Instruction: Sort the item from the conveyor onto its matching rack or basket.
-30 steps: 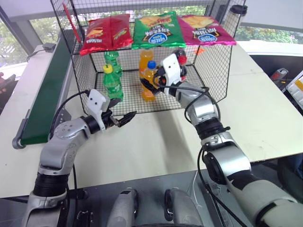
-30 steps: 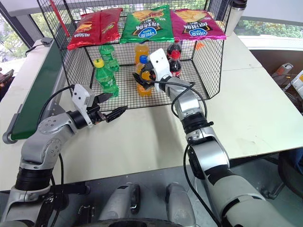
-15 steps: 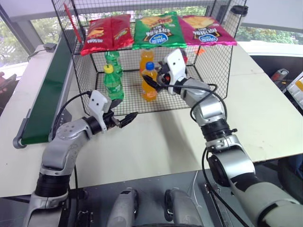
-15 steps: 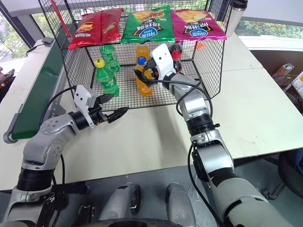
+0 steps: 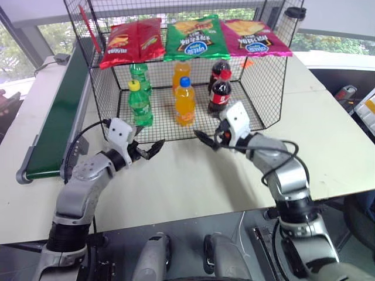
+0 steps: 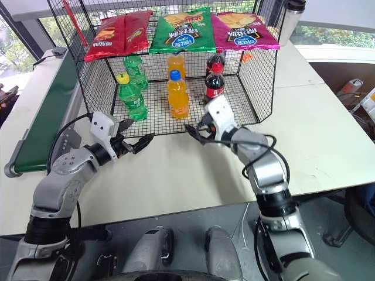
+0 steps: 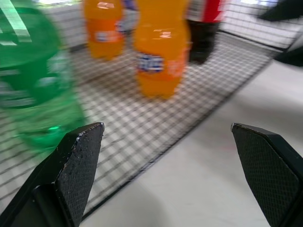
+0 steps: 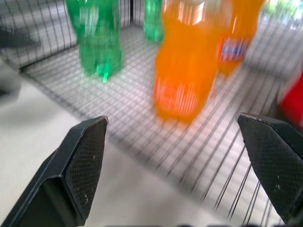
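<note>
Since a second ago my right claw [image 5: 206,138] has left the blue-capped orange bottle [image 5: 184,102] and pulled back over the table | both claws wide open, empty | left claw [image 5: 147,150] hovers near basket front | bottle upright on black basket [image 5: 266,88] floor, at 11 o'clock from right claw, which is nearer | sort looks done

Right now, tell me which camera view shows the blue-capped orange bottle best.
The right eye view: the blue-capped orange bottle stands whole and upright on the wire-mesh basket floor, cap to base unobstructed. The left eye view shows the same. Both wrist views show it blurred, with its cap cut off.
</note>
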Robot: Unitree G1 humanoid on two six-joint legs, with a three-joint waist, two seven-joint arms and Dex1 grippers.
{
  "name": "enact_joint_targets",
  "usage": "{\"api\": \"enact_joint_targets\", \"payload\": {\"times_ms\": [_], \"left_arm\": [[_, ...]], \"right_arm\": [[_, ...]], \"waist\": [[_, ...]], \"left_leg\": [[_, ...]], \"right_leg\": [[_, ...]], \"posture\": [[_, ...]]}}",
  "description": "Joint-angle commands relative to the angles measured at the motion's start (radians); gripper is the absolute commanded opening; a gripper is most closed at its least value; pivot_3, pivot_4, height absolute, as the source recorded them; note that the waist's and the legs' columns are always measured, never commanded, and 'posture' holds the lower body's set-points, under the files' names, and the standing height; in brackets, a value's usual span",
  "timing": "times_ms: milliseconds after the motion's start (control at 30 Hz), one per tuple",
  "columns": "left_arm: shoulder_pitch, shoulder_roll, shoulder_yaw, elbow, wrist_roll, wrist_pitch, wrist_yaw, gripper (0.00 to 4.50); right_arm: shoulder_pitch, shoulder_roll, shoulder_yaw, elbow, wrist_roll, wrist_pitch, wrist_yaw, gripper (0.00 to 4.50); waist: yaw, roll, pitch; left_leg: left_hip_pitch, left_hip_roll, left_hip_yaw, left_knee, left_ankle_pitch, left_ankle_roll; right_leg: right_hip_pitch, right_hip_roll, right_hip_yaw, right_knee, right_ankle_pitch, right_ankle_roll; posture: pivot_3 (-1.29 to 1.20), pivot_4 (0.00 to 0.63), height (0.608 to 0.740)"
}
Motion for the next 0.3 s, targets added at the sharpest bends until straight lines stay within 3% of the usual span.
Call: {"api": "enact_joint_targets", "payload": {"times_ms": [33,300], "left_arm": [[0.003,-0.007,0.019,-0.02,0.021,-0.019,0.033,4.5],[0.072,-0.03,0.013,-0.087,-0.004,0.008,0.049,4.5]], "right_arm": [[0.033,-0.005,-0.051,-0.11,0.064,0.037,0.003,4.47],[0.121,-0.022,-0.084,-0.192,0.125,0.103,-0.008,4.47]], "waist": [[0.0,0.0,0.0],[0.0,0.0,0.0]], "left_leg": [[0.0,0.0,0.0,0.0,0.0,0.0],[0.003,0.0,0.0,-0.001,0.0,0.0]], "right_leg": [[0.0,0.0,0.0,0.0,0.0,0.0],[0.003,0.0,0.0,0.0,0.0,0.0]], "posture": [[0.0,0.15,0.739],[0.0,0.15,0.739]]}}
